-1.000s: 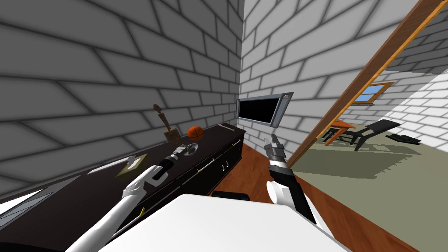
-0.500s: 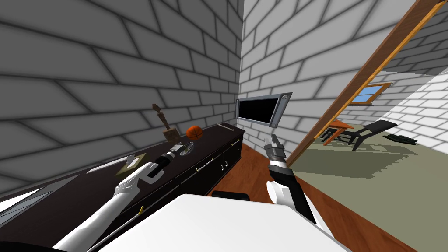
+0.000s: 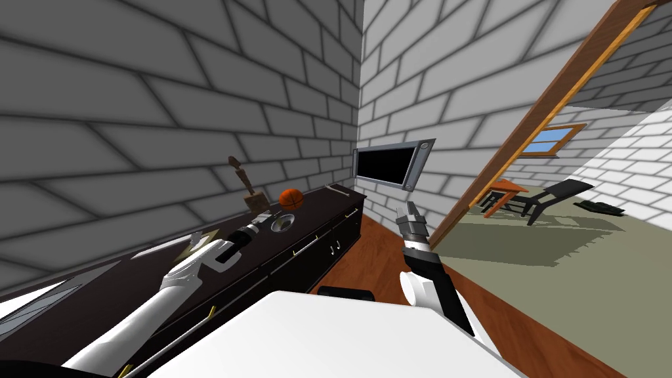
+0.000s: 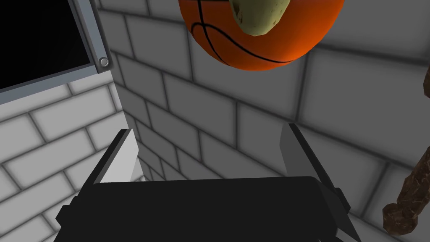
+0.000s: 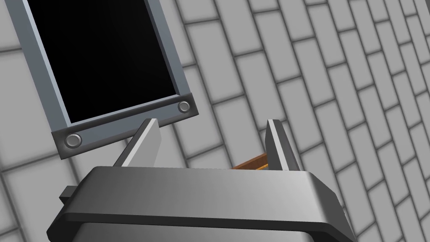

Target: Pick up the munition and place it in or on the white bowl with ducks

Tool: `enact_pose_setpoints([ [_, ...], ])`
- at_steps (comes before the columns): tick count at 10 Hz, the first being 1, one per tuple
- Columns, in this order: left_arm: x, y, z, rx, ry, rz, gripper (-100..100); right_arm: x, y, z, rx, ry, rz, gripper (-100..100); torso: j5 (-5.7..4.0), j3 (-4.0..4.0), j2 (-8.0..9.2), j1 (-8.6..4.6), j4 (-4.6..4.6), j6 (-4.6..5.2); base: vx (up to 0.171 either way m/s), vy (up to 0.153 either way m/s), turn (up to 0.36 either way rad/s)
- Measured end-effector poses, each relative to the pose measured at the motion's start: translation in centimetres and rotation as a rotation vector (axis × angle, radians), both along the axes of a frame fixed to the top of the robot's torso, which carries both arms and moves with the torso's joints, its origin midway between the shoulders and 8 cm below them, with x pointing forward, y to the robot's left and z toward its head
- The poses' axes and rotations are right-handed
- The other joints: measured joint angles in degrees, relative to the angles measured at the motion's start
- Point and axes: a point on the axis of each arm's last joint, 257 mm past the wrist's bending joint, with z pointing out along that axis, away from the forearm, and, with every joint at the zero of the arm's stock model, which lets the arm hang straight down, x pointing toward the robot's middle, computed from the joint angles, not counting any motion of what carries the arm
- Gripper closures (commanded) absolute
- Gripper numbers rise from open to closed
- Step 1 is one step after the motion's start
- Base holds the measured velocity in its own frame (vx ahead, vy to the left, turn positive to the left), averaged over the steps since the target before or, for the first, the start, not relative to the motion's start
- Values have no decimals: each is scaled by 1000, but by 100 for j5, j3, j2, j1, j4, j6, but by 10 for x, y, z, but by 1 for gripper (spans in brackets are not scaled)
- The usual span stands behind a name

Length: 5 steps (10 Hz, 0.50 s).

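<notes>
On the dark sideboard [image 3: 315,220] by the left wall stands a brown, rough, long thing on a block [image 3: 248,187], which I take for a statue; its rough brown side [image 4: 409,197] shows beside my left fingers. A pale bowl [image 3: 282,224] lies in front of an orange basketball [image 3: 292,198]. My left gripper [image 3: 266,218] hovers over the sideboard just short of the bowl, open and holding nothing [image 4: 208,130]. Ahead of it is the basketball [image 4: 268,42] with an olive lump [image 4: 258,17] in front that is likely the munition. My right gripper [image 3: 408,209] is raised over the floor, open [image 5: 212,122].
A flat greenish card [image 3: 197,243] and a small pale stick [image 3: 338,190] also lie on the sideboard. A grey-framed black panel [image 3: 390,164] hangs on the far wall. A doorway [image 3: 525,151] opens to the right onto a room with chairs.
My left arm has swung left, toward the wall, carrying the gripper a little back from the bowl and nearer the brown thing. The right arm has stayed still.
</notes>
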Motion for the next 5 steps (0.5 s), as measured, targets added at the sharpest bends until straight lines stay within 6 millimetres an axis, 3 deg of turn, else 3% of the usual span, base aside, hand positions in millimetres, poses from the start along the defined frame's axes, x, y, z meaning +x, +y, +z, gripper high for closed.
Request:
enact_pose_setpoints([
  [5, 0, 0, 0, 0, 0, 0, 0, 0, 0, 0, 0, 0, 0, 0, 2, -2, -3, 6, -1, 0, 0, 0, 0],
])
